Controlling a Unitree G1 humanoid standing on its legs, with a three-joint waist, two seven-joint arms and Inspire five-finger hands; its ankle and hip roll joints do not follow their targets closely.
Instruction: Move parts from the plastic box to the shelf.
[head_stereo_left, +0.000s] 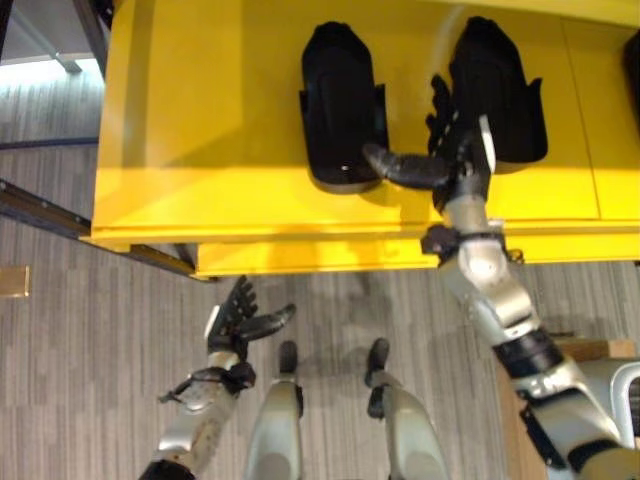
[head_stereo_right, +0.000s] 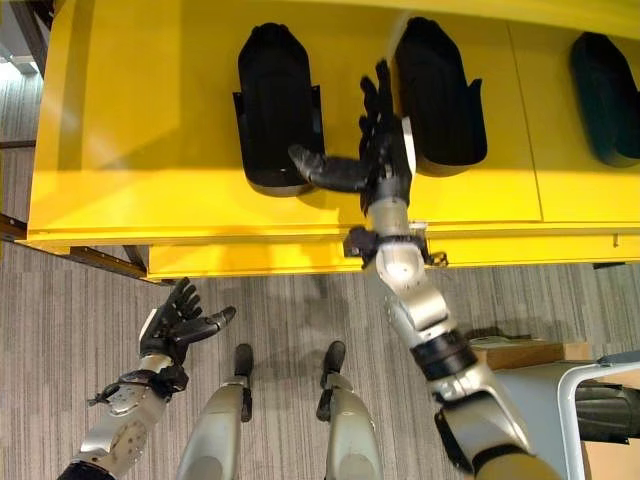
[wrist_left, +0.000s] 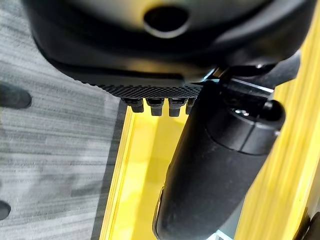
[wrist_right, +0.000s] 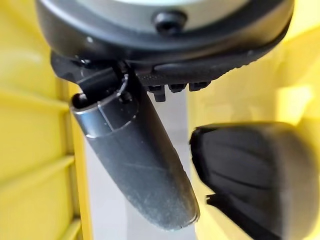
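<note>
Placement looks like the step in hand, and doing it well means leaving each black part flat on the yellow shelf (head_stereo_left: 200, 150) and drawing the hand straight away without brushing it. Two black parts lie side by side on the shelf: the left part (head_stereo_left: 340, 100) and the right part (head_stereo_left: 497, 90), with a third dark part (head_stereo_right: 605, 95) further along to the right. The right hand (head_stereo_right: 385, 150) is raised over the shelf in the gap between the first two parts, its fingers straight and spread, the thumb stretched out sideways toward the left part; it holds nothing. From the head views I cannot tell whether the fingers touch the right part or only stand just beside it; the right wrist view shows the left part close past the thumb. My judgement is that the hand should pull back along the gap, keeping the thumb clear of the left part's near end. The right arm reaches up and forward, forearm nearly upright in the view. The left hand (head_stereo_left: 238, 320) hangs low over the carpet (head_stereo_left: 80, 380), fingers relaxed and apart, empty, near the shelf's front edge.
</note>
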